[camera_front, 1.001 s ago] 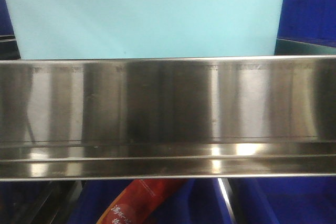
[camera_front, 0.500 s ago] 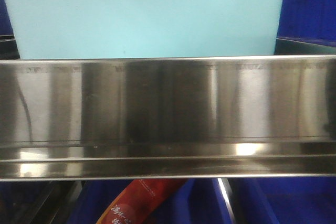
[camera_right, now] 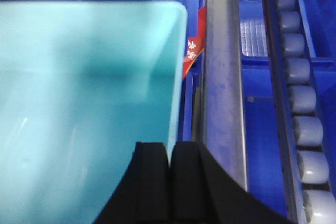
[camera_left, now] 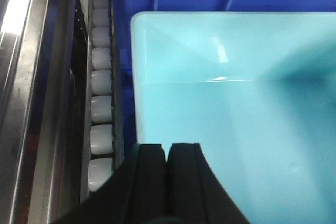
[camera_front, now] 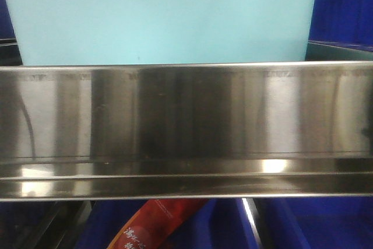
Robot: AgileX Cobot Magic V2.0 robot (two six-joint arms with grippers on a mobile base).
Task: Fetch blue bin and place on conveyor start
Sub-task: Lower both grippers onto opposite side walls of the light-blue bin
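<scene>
The left tool (camera_left: 167,150) has its black fingers drawn together with only a hairline between them, set at the left wall of the blue bin (camera_left: 236,129). The rim slips under the outer finger, so I judge the wall pinched rather than see it plainly. The right tool (camera_right: 169,150) is closed the same way, and there the bin's right rim runs straight into the seam: clamped on the wall.

From the left tool the pale tub opens toward two o'clock, and a track of white rollers (camera_left: 101,108) runs up at ten. From the right tool the tub fills nine to eleven.

Seen from the front, the bin stands behind the shiny shelf rail (camera_front: 186,121), base hidden, with a dark blue crate (camera_front: 344,4) at three o'clock. The conveyor start is nowhere in view.

The lift looks due. Both arms should rise level and together until the base clears the rail's top edge, then draw back. Those thin, smooth walls may flex or slip, so keep the squeeze even and go slowly.
</scene>
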